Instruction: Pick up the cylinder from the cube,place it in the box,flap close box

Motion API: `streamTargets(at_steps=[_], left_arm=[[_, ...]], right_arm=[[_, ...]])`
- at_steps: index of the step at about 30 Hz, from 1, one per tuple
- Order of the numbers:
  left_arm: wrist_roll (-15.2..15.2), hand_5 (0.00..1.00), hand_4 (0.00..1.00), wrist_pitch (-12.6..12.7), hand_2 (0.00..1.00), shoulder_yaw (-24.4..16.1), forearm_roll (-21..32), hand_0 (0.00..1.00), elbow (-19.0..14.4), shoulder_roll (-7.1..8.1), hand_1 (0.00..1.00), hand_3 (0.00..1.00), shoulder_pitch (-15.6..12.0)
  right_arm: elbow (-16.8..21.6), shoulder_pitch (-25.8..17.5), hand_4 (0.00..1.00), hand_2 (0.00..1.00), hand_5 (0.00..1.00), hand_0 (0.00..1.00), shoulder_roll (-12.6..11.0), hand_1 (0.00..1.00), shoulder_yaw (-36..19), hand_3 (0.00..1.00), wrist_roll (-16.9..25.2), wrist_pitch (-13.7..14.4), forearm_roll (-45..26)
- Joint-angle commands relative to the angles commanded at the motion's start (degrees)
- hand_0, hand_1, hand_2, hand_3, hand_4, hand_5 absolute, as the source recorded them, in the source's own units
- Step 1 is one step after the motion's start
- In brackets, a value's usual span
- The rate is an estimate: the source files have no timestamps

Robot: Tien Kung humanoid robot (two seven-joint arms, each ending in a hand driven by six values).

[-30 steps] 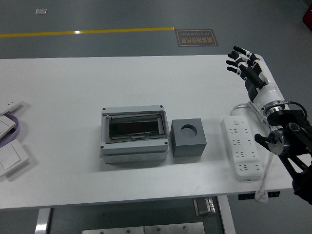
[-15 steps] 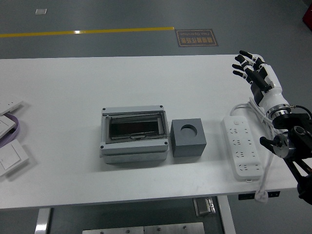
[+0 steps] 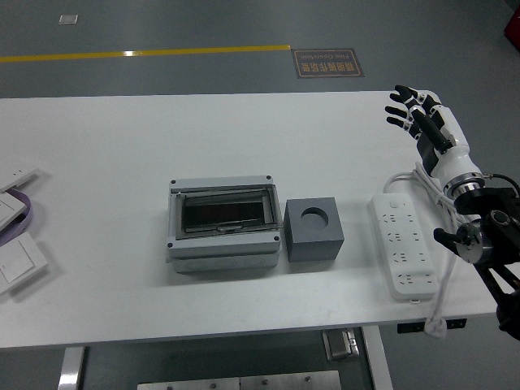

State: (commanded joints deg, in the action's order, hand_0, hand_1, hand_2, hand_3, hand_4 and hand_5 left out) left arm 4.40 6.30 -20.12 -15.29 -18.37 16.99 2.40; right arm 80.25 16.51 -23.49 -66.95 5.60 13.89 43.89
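Box [image 3: 225, 225] long axis left-right (cube [image 3: 314, 231] just beside).

A dark grey block with a round hole [image 3: 314, 231] sits on the white surface [image 3: 162, 146]; the lidded box [image 3: 224, 224] is light grey, the power strip [image 3: 405, 245] white, the right hand [image 3: 424, 122] black and white.

The white table [image 3: 122, 146] carries a grey box [image 3: 223, 223], cube [image 3: 314, 231], power strip [image 3: 405, 248] and switches [image 3: 16, 244].

Right hand [image 3: 421, 122] raised, fingers spread, empty.
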Motion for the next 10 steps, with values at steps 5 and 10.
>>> streamTargets(at_steps=[5,10], left_arm=[[0.0,0.206,0.718,0.04,0.561,0.37,0.28,0.601,0.05,-0.04,0.512,0.62,0.32],[0.0,0.205,0.717,0.06,0.561,0.35,0.36,0.601,0.08,-0.12,0.512,0.62,0.52]], right_arm=[[0.08,0.11,0.84,0.795,0.548,0.742,-0.09,0.726,0.07,0.607,0.2,-0.09,-0.38],[0.05,0.12,0.844,0.796,0.585,0.744,-0.2,0.725,-0.05,0.605,0.34,0.08,-0.56]])
